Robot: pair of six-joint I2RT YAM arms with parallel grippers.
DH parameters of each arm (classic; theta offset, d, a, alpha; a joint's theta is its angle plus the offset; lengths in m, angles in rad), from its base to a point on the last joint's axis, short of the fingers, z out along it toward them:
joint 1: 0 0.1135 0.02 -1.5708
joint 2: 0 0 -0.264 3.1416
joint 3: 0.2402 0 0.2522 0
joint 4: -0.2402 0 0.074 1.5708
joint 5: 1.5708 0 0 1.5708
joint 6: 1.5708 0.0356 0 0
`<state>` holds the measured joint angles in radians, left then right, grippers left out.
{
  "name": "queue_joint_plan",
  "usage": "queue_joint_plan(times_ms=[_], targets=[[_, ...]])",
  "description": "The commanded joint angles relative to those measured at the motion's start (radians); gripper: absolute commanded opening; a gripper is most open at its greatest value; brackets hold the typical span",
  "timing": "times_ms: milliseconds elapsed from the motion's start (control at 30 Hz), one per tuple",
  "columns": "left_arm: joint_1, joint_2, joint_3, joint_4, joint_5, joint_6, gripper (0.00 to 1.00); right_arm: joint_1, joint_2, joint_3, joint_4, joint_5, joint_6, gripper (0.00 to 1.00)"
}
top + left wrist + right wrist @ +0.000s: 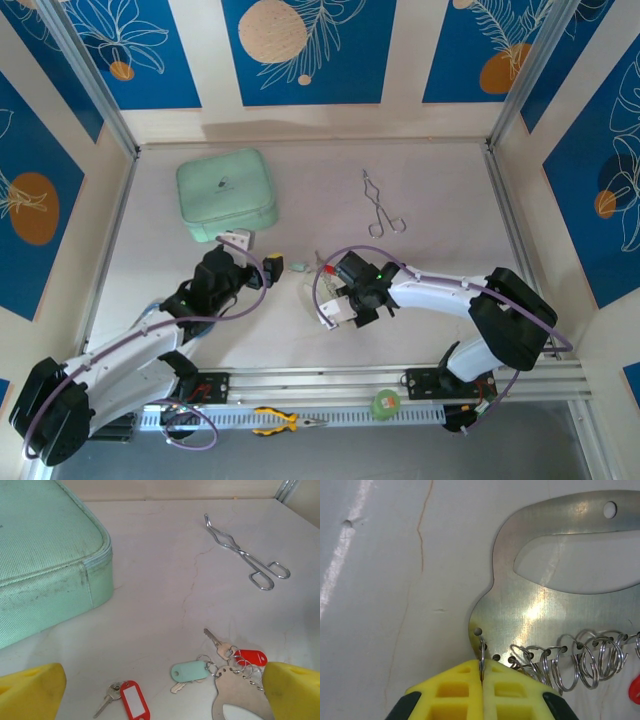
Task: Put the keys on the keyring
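The keyring [545, 600] is a flat grey metal plate with a row of small holes and several wire split rings along one edge. My right gripper [482, 672] is shut on the split ring [481, 650] that hangs from the plate's end holes. In the left wrist view the keyring [240, 695] lies at the bottom right, with a pale green-tagged key [190, 672] and a red-tagged key [250, 657] joined to its rings. Another red-tagged key [131, 700] lies loose to the left. My left gripper [162, 692] hangs open above these keys, touching none of them.
A pale green zipped case [227, 195] sits at the back left. Thin silver tongs [383, 208] lie at the back middle. Yellow-handled pliers [285, 421] and a green roll [386, 404] rest on the rail at the near edge.
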<state>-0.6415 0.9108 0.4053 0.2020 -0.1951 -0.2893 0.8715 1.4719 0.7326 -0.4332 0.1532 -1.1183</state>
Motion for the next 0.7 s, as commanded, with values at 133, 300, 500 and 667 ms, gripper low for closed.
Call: queue_joint_plan(times_ms=[133, 300, 500, 667], targets=[[0.009, -0.066, 0.042, -0.046, 0.003, 0.094, 0.97, -0.015, -0.120, -0.015, 0.052, -0.158, 0.111, 0.00], [0.009, -0.103, 0.092, -0.096, 0.109, 0.207, 0.90, -0.020, -0.203, -0.038, 0.130, -0.275, 0.228, 0.00], [0.008, -0.111, 0.198, -0.220, 0.185, 0.391, 0.83, -0.031, -0.275, -0.077, 0.274, -0.338, 0.308, 0.00], [0.010, -0.066, 0.277, -0.325, 0.206, 0.530, 0.71, -0.054, -0.313, -0.121, 0.405, -0.381, 0.357, 0.00]])
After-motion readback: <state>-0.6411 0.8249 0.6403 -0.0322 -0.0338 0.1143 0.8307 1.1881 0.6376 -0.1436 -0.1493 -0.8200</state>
